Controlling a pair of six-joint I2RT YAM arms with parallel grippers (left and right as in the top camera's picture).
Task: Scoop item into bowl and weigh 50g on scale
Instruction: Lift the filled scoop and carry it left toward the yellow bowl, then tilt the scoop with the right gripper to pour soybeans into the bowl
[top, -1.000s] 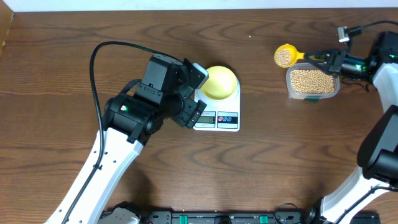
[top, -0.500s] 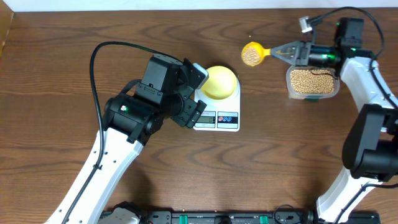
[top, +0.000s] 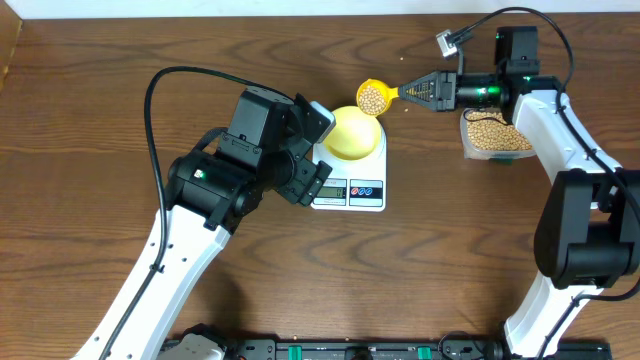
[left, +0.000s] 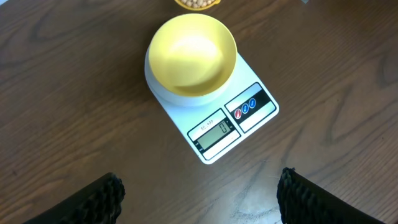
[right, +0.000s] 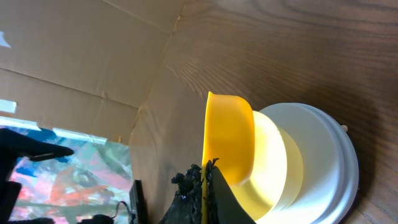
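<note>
Tabletop (top: 480, 230): beans (top: 373, 98) in scoop (top: 392, 92) at R hand (top: 408, 91)

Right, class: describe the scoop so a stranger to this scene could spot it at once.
Find the white scale mid-table, a pale bowl on it. Just past the bowl's far rim hangs the scoop, in the right arm's fingers. Unlike the bowl, it is deep yellow, handled, full of beans.

Empty bowl sitting on scale, beans lying elsewhere

The pale yellow bowl (left: 193, 53) is sitting upright and empty on the white scale (left: 256, 118), covering its round end and leaving the display and three buttons showing. Tan beans (top: 373, 97) are filling a yellow scoop (top: 392, 92) by the bowl's far rim; more are lying in a clear tub (top: 467, 145).
</note>
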